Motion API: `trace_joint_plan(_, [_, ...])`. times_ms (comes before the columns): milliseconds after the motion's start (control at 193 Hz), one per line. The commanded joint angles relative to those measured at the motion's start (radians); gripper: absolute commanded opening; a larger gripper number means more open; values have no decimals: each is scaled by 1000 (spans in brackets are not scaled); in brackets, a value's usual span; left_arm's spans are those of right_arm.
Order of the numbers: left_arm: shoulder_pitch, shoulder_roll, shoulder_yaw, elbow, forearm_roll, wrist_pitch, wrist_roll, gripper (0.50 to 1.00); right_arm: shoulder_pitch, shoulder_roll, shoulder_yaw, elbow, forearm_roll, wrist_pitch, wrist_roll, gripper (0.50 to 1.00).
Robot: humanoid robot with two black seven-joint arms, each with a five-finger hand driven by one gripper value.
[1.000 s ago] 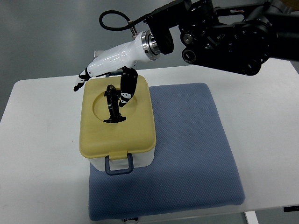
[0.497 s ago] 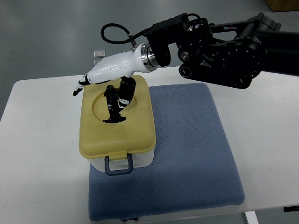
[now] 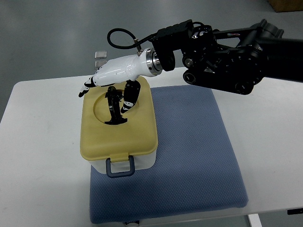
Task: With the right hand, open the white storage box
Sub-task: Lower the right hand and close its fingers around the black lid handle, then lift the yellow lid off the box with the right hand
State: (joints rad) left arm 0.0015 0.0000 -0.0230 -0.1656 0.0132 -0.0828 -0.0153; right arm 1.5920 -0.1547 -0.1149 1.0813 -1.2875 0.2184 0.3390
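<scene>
The white storage box (image 3: 124, 163) sits on the far-left part of a blue padded mat (image 3: 189, 156) on the white table (image 3: 42, 142), closed under its yellow lid (image 3: 118, 135), with a blue-grey latch (image 3: 120, 166) hanging down over the front wall. The right hand (image 3: 111, 87) reaches in from the right over the far edge of the lid; its fingers (image 3: 86, 87) are extended and point out past the lid's far-left corner with nothing in them, while the thumb (image 3: 130, 94) dips into the round recess beside the upright black handle (image 3: 113, 106). From this view it looks as if the hand has not closed on the handle, though whether the thumb touches it cannot be told. The chief risk seems to be the latch: if it is fastened, pulling up at the handle would lift or tip the whole box rather than free the lid, and the soft mat beneath would let it rock. A thumb-only hook on the thin handle could also slip off, since the fingers are aimed past it and not around it. A sideways tug could drag the box toward the mat's left edge. The left hand is out of view, so nothing steadies the base.
</scene>
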Motion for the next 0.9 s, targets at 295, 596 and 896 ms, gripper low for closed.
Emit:
trace_joint_plan(295, [0, 0, 0, 0, 1, 0, 0, 1000, -15, 0, -11, -8, -12, -16, 2, 758])
trace_joint_plan(596, [0, 0, 0, 0, 1, 0, 0, 1000, -14, 0, -11, -11, -18, -16, 0, 500])
trace_joint_plan(896, [0, 0, 0, 0, 1, 0, 0, 1000, 0, -3, -9, -11, -16, -47, 3, 500])
